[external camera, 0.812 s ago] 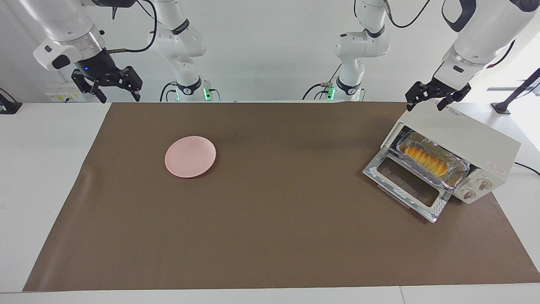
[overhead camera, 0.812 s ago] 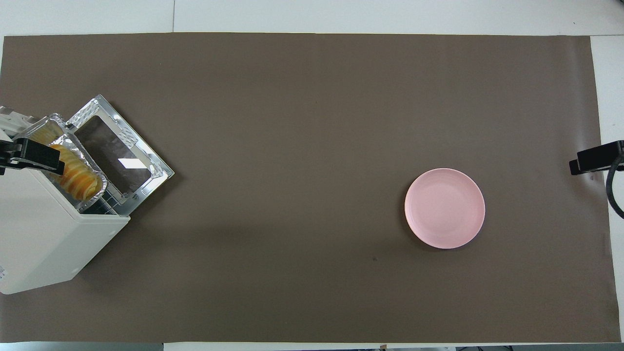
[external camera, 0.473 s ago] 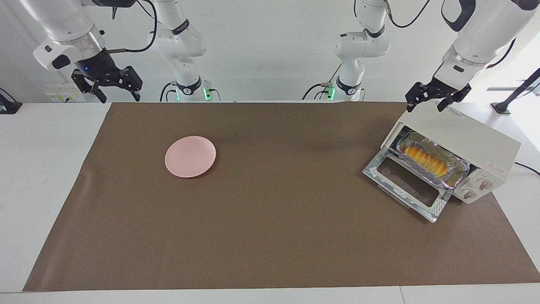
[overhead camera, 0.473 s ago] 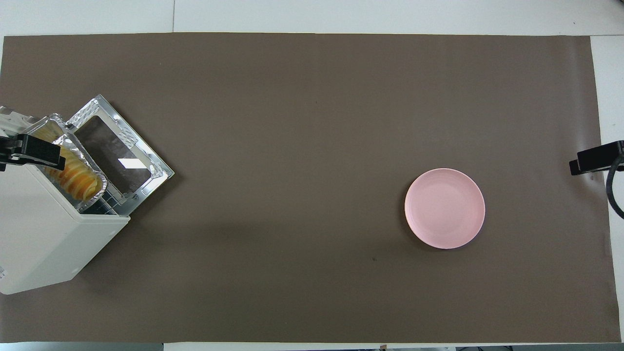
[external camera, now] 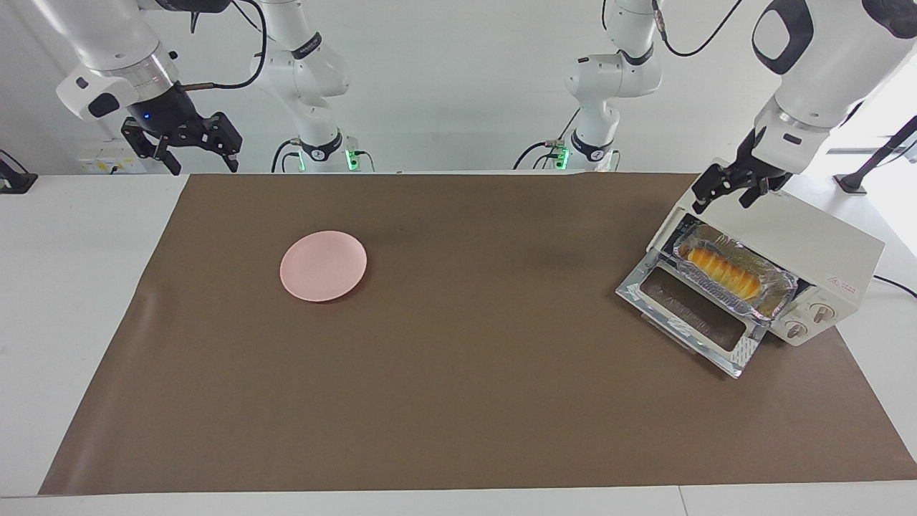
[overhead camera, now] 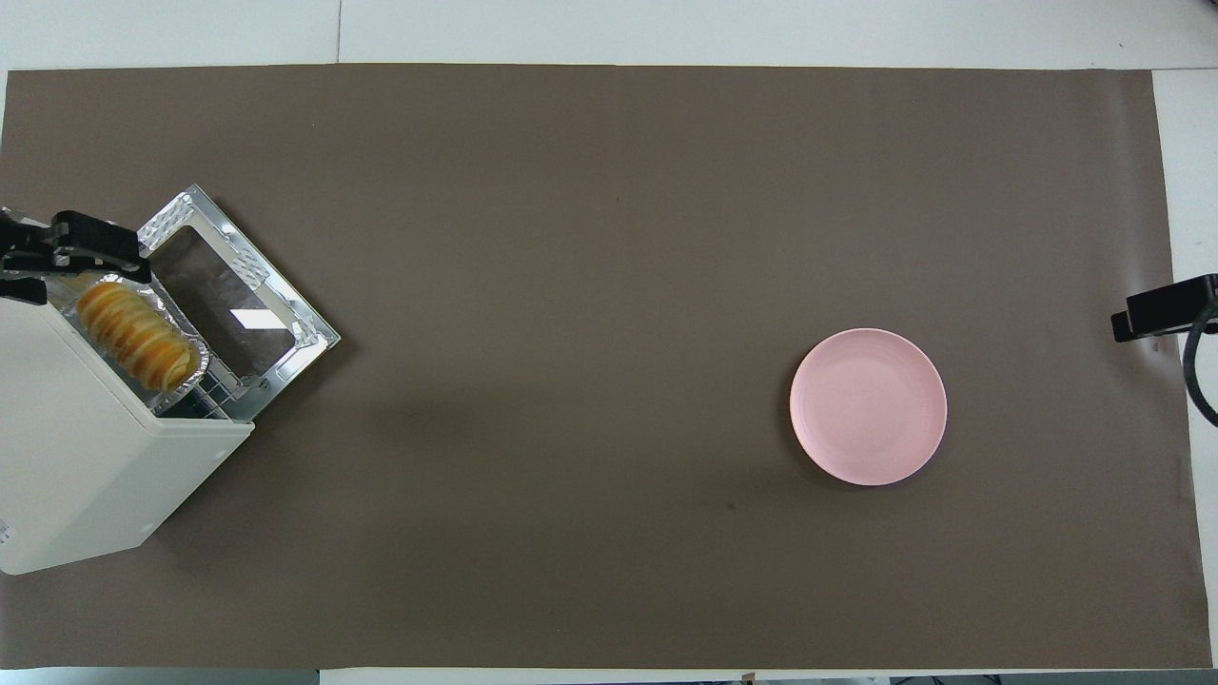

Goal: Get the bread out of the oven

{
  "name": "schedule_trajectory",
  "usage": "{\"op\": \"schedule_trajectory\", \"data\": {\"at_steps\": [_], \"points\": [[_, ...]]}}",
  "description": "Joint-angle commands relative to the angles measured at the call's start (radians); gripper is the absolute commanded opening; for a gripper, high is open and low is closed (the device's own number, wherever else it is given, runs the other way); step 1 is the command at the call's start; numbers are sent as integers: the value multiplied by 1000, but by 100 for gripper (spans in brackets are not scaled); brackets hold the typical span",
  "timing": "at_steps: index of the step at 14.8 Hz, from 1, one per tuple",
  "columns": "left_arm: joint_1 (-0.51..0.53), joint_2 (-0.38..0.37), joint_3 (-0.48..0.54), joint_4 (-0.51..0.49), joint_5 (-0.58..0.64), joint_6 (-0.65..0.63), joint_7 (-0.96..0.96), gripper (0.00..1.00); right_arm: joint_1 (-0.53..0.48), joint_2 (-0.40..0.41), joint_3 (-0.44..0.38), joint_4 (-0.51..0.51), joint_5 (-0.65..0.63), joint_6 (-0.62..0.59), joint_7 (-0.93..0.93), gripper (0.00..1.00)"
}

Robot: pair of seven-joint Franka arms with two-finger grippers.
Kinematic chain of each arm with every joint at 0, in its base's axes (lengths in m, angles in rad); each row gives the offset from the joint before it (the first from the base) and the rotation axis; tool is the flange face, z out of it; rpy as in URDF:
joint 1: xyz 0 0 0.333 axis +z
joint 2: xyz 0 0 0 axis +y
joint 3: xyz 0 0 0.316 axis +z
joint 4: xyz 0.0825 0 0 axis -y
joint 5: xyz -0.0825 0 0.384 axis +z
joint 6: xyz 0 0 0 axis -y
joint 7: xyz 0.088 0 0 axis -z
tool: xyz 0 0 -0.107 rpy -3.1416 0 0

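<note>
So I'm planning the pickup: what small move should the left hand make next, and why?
Probably lower the left hand a little toward the bread. It hangs open above the oven, the door is already down, and the loaf lies exposed in the foil tray, untouched. The right hand waits open, up by its own end.

Light was bright and even, both views sharp. Daylight flared white at the left arm's end of the facing view. The oven door's glass [overhead camera: 249,318] showed a white glare patch. The pink plate [external camera: 323,266] cast a thin soft shadow
</note>
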Motion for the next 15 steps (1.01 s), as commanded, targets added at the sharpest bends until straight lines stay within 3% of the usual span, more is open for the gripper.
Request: {"op": "schedule_trajectory", "data": {"at_steps": [1, 5, 9, 12, 13, 15], "points": [[3, 79, 7, -31, -2, 122, -201, 100, -7, -17, 5, -13, 7, -8, 2, 100], [67, 58, 7, -226, 97, 284, -243, 100, -5, -17, 5, -13, 7, -8, 0, 100], [94, 55, 7, -269, 97, 307, -252, 100, -7, -17, 5, -13, 7, -8, 1, 100], [80, 78, 7, -303, 97, 414, -316, 99, -7, -17, 5, -13, 7, -10, 2, 100], [77, 80, 7, -312, 97, 420, -316, 86, -7, -17, 5, -13, 7, -8, 2, 100], [74, 78, 7, -335, 98, 440, -316, 69, -5, -16, 5, -13, 7, -10, 2, 100]]}}
